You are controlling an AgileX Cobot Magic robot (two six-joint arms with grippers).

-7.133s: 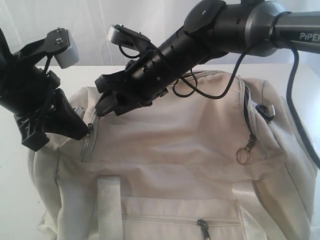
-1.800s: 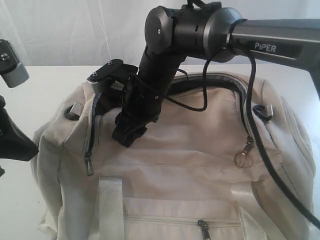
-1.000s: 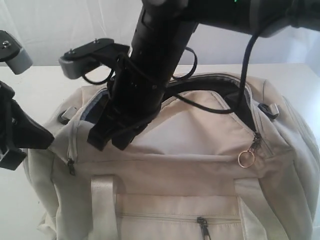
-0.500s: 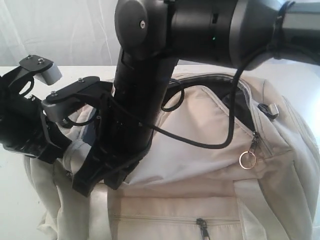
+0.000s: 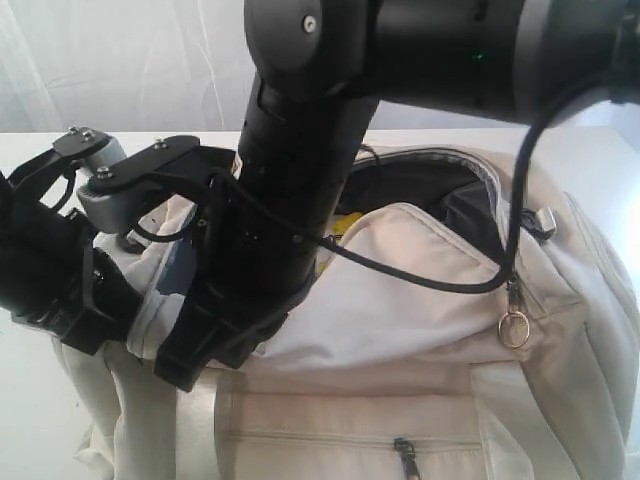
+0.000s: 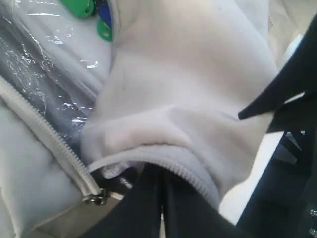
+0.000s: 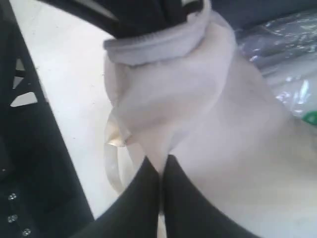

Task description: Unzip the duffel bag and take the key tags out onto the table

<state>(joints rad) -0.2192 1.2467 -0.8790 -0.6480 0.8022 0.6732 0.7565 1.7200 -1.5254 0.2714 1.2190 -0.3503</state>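
The cream duffel bag point(image 5: 400, 300) lies on the white table point(image 5: 30, 420) with its top flap peeled forward and the dark lining point(image 5: 455, 195) exposed. My right gripper point(image 5: 200, 365) point(image 7: 162, 166) is shut on a fold of the flap at the bag's front left. Beside it, my left gripper point(image 6: 162, 171) is shut on the bag's zipper-edged rim point(image 6: 193, 173). Green and blue key tags point(image 6: 101, 22) lie inside under clear plastic wrap point(image 6: 39, 64). In the right wrist view a green tag point(image 7: 311, 117) peeks in at the edge. A bit of yellow point(image 5: 345, 222) shows in the opening.
The right arm's thick black body point(image 5: 300, 150) and its cable point(image 5: 420, 285) hang over the bag's left half. A zipper pull with a metal ring point(image 5: 515, 328) dangles at the right end. A front pocket zipper point(image 5: 403, 450) runs along the near side.
The right gripper has drawn the flap down toward the front left, and the opening now gapes wider. The left arm has moved a little lower at the bag's left end.
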